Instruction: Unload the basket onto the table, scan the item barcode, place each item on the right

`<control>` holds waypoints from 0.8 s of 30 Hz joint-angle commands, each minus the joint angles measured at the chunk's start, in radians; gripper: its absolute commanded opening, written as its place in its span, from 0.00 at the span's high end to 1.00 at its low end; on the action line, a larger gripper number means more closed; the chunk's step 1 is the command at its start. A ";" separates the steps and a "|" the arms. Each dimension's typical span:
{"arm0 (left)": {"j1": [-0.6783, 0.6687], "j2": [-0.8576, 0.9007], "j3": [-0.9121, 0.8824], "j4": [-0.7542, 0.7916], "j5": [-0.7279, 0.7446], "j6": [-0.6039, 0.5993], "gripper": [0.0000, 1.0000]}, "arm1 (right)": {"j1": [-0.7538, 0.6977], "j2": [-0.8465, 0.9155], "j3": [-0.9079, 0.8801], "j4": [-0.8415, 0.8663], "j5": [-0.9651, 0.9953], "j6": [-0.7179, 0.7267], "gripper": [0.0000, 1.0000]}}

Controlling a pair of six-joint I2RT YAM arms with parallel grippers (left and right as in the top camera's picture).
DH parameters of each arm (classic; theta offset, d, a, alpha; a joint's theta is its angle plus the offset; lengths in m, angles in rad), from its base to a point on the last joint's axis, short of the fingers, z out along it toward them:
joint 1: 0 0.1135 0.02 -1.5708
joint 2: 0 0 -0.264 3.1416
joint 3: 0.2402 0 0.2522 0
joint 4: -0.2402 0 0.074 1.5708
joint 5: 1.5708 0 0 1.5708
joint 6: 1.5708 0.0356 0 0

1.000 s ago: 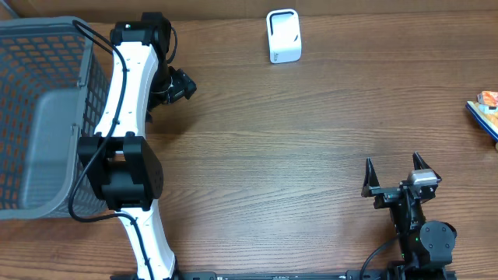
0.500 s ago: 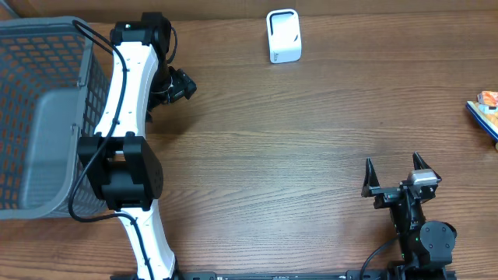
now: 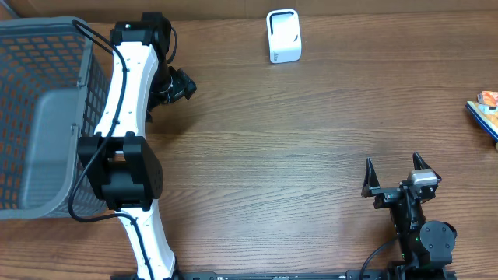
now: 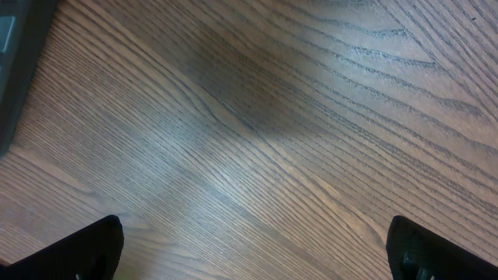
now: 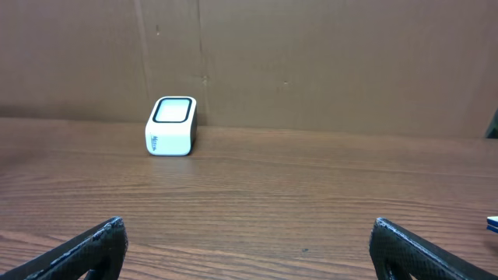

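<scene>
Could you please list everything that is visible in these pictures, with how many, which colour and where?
table: one, brown wood, under everything.
basket: one, grey mesh, at the left edge of the table, beside the left arm.
scanner: one, white with a dark-rimmed window, at the far edge of the table near the middle, standing alone.
package: one, blue and orange, at the right edge of the table, partly cut off by the picture.
cardboard wall: one, brown, behind the table.
left arm: one, white and black, stretched along the basket.
right arm: one, black, at the near right.
left gripper: one, black, open, empty, over bare table.
right gripper: one, black, open, empty, facing the scanner.
</scene>
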 commanded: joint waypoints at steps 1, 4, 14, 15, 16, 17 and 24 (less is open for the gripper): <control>-0.017 -0.045 0.015 -0.028 0.006 0.019 0.00 | 0.005 -0.011 -0.010 0.008 0.006 -0.001 0.00; -0.034 -0.095 0.015 -0.036 -0.013 0.019 0.00 | 0.005 -0.011 -0.010 0.008 0.006 -0.001 0.00; -0.159 -0.389 0.007 0.083 -0.157 0.051 0.00 | 0.005 -0.011 -0.010 0.008 0.006 -0.001 0.00; -0.181 -0.417 0.000 0.093 -0.186 0.072 0.00 | 0.005 -0.011 -0.010 0.008 0.006 -0.001 0.00; -0.203 -0.446 -0.013 0.106 -0.216 0.097 0.00 | 0.005 -0.011 -0.010 0.008 0.006 -0.001 0.00; -0.222 -0.473 -0.030 0.116 -0.242 0.119 0.00 | 0.005 -0.011 -0.010 0.008 0.006 -0.001 0.00; -0.257 -0.697 -0.329 0.244 -0.283 0.155 0.00 | 0.005 -0.011 -0.010 0.008 0.006 -0.001 0.00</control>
